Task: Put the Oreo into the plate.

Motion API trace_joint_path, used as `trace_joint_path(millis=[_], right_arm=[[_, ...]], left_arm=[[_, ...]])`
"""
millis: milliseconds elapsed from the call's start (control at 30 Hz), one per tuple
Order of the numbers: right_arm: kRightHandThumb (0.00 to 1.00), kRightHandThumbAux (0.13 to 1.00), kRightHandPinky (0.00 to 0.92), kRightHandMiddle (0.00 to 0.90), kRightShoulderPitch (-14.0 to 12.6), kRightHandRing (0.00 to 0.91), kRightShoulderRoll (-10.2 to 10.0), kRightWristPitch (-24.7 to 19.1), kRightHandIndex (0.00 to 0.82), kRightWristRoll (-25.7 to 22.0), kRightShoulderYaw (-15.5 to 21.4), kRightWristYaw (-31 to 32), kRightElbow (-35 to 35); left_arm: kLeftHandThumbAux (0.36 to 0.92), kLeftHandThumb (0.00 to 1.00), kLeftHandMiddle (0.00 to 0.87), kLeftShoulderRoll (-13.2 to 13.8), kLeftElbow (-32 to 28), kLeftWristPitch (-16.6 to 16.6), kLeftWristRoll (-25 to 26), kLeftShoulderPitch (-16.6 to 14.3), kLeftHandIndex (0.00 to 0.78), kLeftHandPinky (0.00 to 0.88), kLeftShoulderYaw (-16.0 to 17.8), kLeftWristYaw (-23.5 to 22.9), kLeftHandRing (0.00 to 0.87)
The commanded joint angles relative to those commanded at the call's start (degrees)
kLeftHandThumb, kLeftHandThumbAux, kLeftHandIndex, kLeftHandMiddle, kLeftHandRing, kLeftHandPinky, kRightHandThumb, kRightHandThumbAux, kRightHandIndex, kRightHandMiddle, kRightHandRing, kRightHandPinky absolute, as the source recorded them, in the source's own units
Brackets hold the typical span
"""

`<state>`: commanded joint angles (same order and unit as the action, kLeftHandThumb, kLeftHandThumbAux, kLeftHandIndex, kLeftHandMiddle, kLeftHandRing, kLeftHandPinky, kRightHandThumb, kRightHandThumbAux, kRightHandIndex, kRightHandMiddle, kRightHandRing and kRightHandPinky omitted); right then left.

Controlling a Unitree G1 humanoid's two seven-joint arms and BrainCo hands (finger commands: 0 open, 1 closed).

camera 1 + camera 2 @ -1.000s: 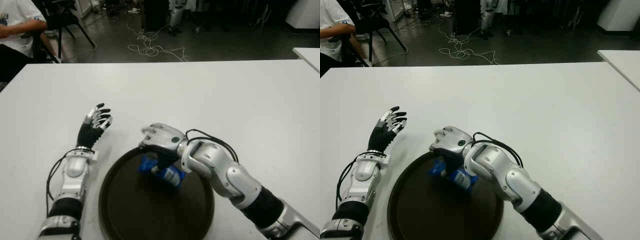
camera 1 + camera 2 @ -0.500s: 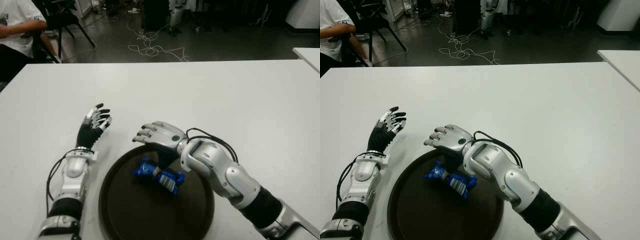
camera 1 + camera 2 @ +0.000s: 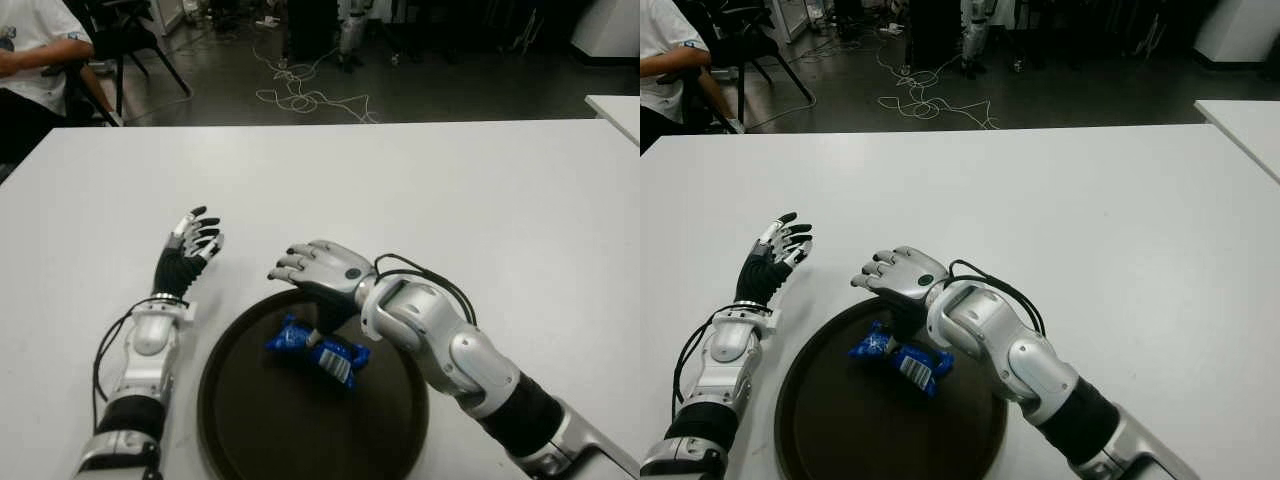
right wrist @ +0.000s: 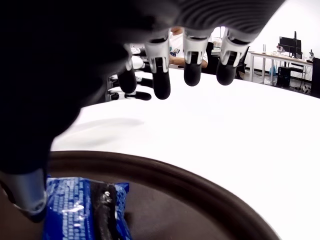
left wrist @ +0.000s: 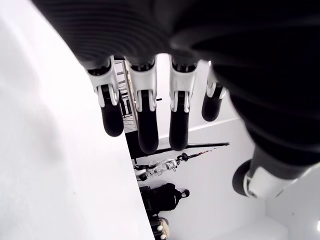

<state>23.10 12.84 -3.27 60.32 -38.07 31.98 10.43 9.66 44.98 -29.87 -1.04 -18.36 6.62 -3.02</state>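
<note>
A blue Oreo packet (image 3: 318,349) lies flat inside the dark brown round plate (image 3: 260,425), near its far rim. My right hand (image 3: 312,270) hovers just above and behind the packet, over the plate's far edge, fingers spread and holding nothing. The right wrist view shows the packet (image 4: 82,207) on the plate (image 4: 200,200) below the spread fingers (image 4: 192,67). My left hand (image 3: 190,240) shows over the white table (image 3: 480,200) to the left of the plate, fingers open and pointing away.
A seated person (image 3: 35,60) and a chair are beyond the table's far left corner. Cables (image 3: 300,95) trail on the dark floor behind the table. Another white table's corner (image 3: 615,110) shows at the far right.
My right hand has let go of the Oreo packet, which now lies on the plate. The fingers opened and lifted slightly away. The left hand stayed put.
</note>
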Motion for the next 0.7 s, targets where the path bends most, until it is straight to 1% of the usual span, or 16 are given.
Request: trace_joint_path(millis=[100,167,200,233,267,300,367,433,467,533,600,667,700], right_arm=[[0.000,0.638,0.011,0.015,0.18,0.000,0.09,0.13,0.000,-0.33,0.31,-0.05,-0.26],[0.000,0.643,0.012,0.016,1.83,0.000,1.79,1.22,0.000,-3.63,3.52,1.04,0.39],[0.000,0.650,0.013,0.018,2.07,0.000,3.03,2.49,0.000,-5.80,5.42,0.63,0.21],[0.000,0.666,0.011,0.022,2.53,0.000,4.38,4.20,0.000,-8.39,7.56,-0.46,-1.21],[0.000,0.676,0.011,0.024,2.75,0.000,5.18,5.43,0.000,-10.00,8.79,-1.38,-2.43],[0.000,0.690,0.010,0.027,2.95,0.000,5.70,6.34,0.000,-11.11,9.58,-1.96,-3.30],[0.000,0.705,0.012,0.031,4.14,0.002,6.17,8.14,0.000,-13.17,11.01,-3.71,-6.32],[0.000,0.725,0.023,0.041,6.37,0.012,5.38,9.23,0.002,-14.91,12.85,-7.94,-12.36],[0.000,0.729,0.026,0.043,6.91,0.014,4.97,9.09,0.004,-15.50,13.72,-9.63,-14.43],[0.000,0.740,0.037,0.049,7.34,0.027,4.82,9.16,0.011,-16.55,15.17,-12.55,-17.60],[0.000,0.747,0.048,0.056,7.74,0.041,4.25,9.37,0.024,-17.77,17.11,-17.48,-23.14],[0.000,0.753,0.060,0.062,8.37,0.053,3.18,9.71,0.037,-19.46,18.86,-22.41,-29.12],[0.000,0.754,0.062,0.063,8.59,0.055,1.71,9.79,0.039,-21.81,21.12,-26.09,-33.51]], left_arm=[[0.614,0.112,0.243,-0.08,0.23,-0.03,0.20,-0.16,0.136,0.218,0.04,-0.12,0.235],[0.615,0.113,0.242,-0.14,0.42,-0.04,0.39,-0.30,0.134,0.220,0.08,-0.23,0.235],[0.617,0.115,0.241,-0.17,0.46,0.04,0.54,-0.37,0.131,0.221,0.12,-0.32,0.235],[0.620,0.117,0.239,-0.19,0.53,0.15,0.70,-0.46,0.128,0.220,0.18,-0.41,0.233],[0.622,0.118,0.238,-0.20,0.65,0.21,0.79,-0.57,0.128,0.218,0.23,-0.47,0.232],[0.625,0.117,0.237,-0.20,0.73,0.24,0.86,-0.64,0.128,0.215,0.26,-0.52,0.230],[0.629,0.116,0.236,-0.20,1.02,0.25,0.91,-0.83,0.128,0.212,0.31,-0.52,0.228],[0.627,0.114,0.238,-0.16,1.57,0.25,0.80,-1.20,0.132,0.213,0.33,-0.39,0.229],[0.626,0.113,0.239,-0.12,1.83,0.19,0.76,-1.37,0.134,0.214,0.32,-0.42,0.230],[0.614,0.109,0.241,-0.05,2.17,0.02,0.71,-1.59,0.142,0.220,0.26,-0.58,0.234],[0.602,0.111,0.241,0.07,2.43,-0.33,0.59,-1.72,0.143,0.215,0.16,-0.74,0.234],[0.589,0.110,0.242,0.14,2.74,-0.64,0.40,-1.86,0.142,0.213,0.08,-0.70,0.234],[0.587,0.110,0.242,0.16,2.94,-0.73,0.34,-1.96,0.142,0.213,0.05,-0.71,0.234]])
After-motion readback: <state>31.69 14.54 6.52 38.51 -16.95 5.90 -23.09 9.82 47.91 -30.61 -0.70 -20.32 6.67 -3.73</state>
